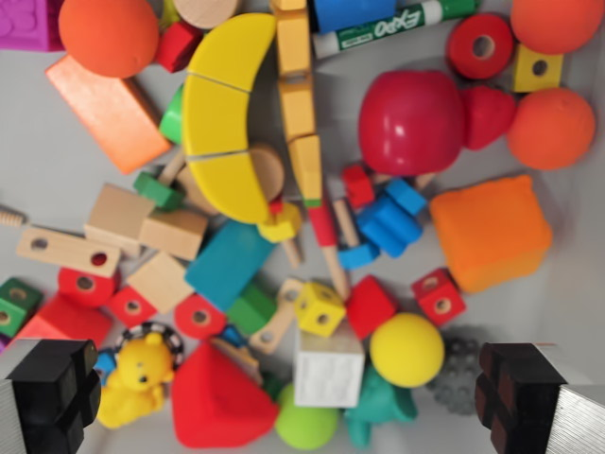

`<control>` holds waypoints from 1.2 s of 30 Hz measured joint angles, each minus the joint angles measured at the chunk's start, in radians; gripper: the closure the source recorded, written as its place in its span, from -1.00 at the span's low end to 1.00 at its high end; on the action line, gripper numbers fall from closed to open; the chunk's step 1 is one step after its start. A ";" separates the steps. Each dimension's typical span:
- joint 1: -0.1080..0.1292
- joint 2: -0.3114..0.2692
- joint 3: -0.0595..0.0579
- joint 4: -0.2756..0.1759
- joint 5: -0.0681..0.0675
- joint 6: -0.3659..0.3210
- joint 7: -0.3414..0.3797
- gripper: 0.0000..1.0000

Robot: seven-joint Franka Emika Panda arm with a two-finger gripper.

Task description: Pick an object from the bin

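The gripper (293,402) is hanging above the bin (38,170) with its two black fingers (52,392) spread wide at the bottom corners of the wrist view, holding nothing — so the step in hand looks like choosing and lining up over a toy, with no grasp begun. The bin's pale floor is showing only in patches, since toys are crowding it from edge to edge. Sitting between the fingers are a yellow ball (406,349), a white cube (328,369), a red wedge (219,392), a green ball (306,426) and a yellow bear (137,378); higher in the view are a sliced yellow banana (225,113), a red pepper (416,121) and an orange block (490,232). The yellow ball seems the likeliest pick, being round, near the middle and lying on top, though the white cube is touching its left side and a grey knobbly ball is lying just to its right. The next move is likely calling for a small shift toward the wrist view's right to centre on the ball, then a straight drop with the fingers straddling it — the crowding could make a finger land on a neighbour. The only writing that is reading clearly is "EXPO" on a green-and-white marker (392,24) near the top edge.
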State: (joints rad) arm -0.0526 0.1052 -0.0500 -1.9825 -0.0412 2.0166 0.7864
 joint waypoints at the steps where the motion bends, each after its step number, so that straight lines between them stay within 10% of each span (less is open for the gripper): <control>1: 0.000 0.000 0.000 0.000 0.000 0.000 0.000 -1.00; 36: 0.013 -0.015 0.011 -0.059 0.000 0.043 -0.032 -1.00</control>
State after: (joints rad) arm -0.0393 0.0900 -0.0386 -2.0419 -0.0412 2.0593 0.7541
